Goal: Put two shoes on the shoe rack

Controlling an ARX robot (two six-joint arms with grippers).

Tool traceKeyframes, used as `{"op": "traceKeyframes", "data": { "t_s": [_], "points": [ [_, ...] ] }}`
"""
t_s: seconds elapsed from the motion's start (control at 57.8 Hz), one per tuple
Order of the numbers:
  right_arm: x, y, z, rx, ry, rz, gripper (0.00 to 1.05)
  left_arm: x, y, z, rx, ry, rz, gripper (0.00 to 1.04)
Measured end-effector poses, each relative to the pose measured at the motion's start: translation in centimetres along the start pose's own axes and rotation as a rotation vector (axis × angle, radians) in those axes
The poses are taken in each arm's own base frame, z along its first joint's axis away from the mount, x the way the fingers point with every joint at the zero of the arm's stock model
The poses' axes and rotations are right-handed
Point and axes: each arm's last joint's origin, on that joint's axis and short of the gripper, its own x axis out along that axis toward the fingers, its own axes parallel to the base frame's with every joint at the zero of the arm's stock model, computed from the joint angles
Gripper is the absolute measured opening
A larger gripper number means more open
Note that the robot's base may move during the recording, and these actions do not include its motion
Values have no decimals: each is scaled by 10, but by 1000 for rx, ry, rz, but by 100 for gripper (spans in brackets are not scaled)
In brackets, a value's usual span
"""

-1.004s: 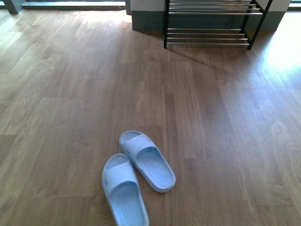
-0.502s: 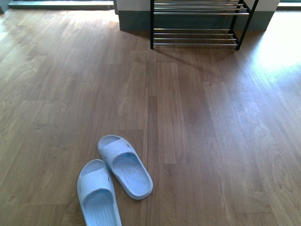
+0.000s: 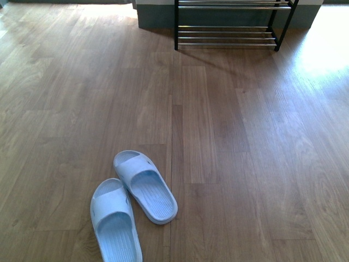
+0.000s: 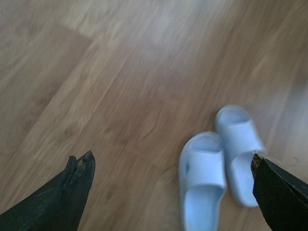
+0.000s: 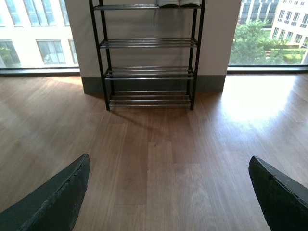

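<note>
Two pale blue slides (image 3: 144,185) lie side by side on the wooden floor at the lower left of the front view, toes pointing away from me. The left wrist view shows the same slides (image 4: 202,178) below my left gripper (image 4: 171,159), which hangs open above the floor with nothing between its fingers. The shoe rack (image 3: 229,30) stands far off against the wall. In the right wrist view the shoe rack (image 5: 149,72) is straight ahead, and white soles (image 5: 178,2) rest on its top tier, cut off by the picture's edge. My right gripper (image 5: 168,159) is open and empty.
Wooden floor (image 3: 245,153) stretches between the slides and the rack. A grey-skirted wall (image 5: 211,48) stands behind the rack, with windows on both sides. Bright sunlight falls on the floor (image 3: 327,54) at the right.
In the front view the slides have shifted left and the rack has slid left and toward the top edge. The slides keep their places relative to each other.
</note>
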Motion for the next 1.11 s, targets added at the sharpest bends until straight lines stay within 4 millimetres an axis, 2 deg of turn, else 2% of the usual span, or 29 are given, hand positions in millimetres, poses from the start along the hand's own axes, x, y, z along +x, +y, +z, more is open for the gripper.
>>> {"op": "traceKeyframes", "data": {
  "t_s": [0.138, 0.346, 0.433, 0.606, 0.71, 0.848, 1.108],
  "points": [
    [0, 0, 0, 0, 0, 0, 96, 50, -8, -25, 62, 249, 8, 95],
    [0, 0, 0, 0, 0, 0, 96, 98, -29, -48, 111, 478, -105, 95],
    [0, 0, 0, 0, 0, 0, 96, 125, -43, -62, 153, 585, -103, 95],
    [0, 0, 0, 0, 0, 0, 96, 183, -63, -69, 224, 721, -82, 95],
    [0, 0, 0, 0, 0, 0, 96, 211, -74, -76, 304, 788, -100, 95],
    [0, 0, 0, 0, 0, 0, 96, 237, -85, -95, 379, 892, -165, 95],
    [0, 0, 0, 0, 0, 0, 96, 264, -95, -128, 494, 1013, -167, 95]
  ]
}}
